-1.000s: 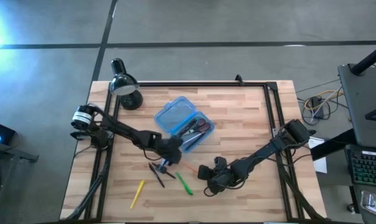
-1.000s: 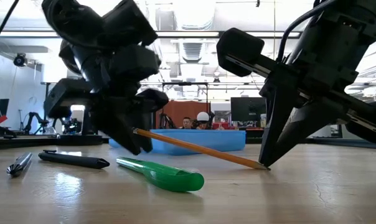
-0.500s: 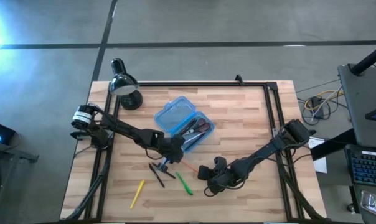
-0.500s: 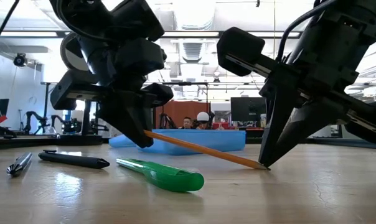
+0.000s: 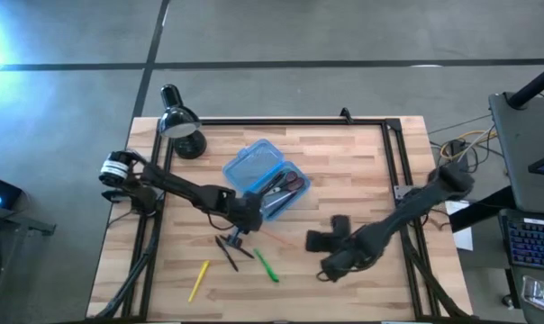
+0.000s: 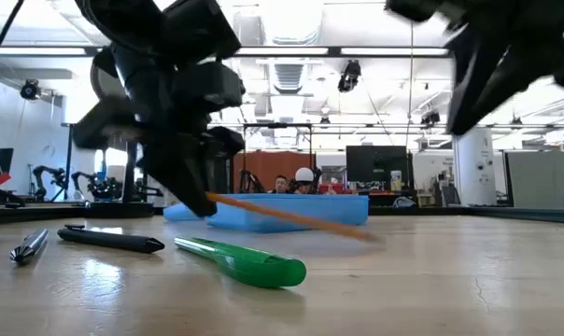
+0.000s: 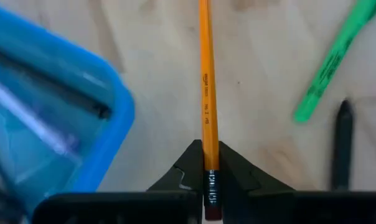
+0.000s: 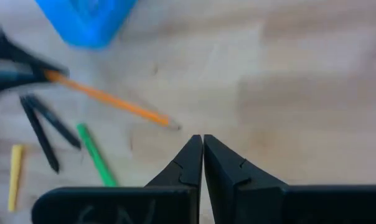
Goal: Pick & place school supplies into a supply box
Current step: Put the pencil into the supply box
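My left gripper (image 5: 241, 225) is shut on an orange pencil (image 7: 205, 87) just in front of the open blue supply box (image 5: 265, 176). The box lies flat on the table and holds the red-handled scissors and some pens in its right half (image 5: 286, 189). My right gripper (image 8: 202, 144) is shut and empty. It is raised above the table (image 5: 319, 239), to the right of the pencil's tip (image 8: 170, 123). A green pen (image 5: 267, 265), a yellow one (image 5: 198, 280) and two dark pens (image 5: 229, 250) lie flat on the table. My left gripper pinches the pencil's eraser end, at the metal ferrule (image 7: 209, 180), between its two fingers. The fingers slant down from above and from the table's left. The pencil runs straight on past the fingertips and slopes down toward the table (image 6: 282, 215). I cannot tell whether its tip touches the wood.
A black desk lamp (image 5: 182, 126) stands at the table's far left corner. Black rails run along the table's left, far and right edges. Bare wood lies to the right of the box and in front of my right gripper.
My right gripper has risen from the pencil's tip and drawn back toward the table's right edge. My left gripper has closed on the pencil and barely moved. The pencil's tip has moved leftward.
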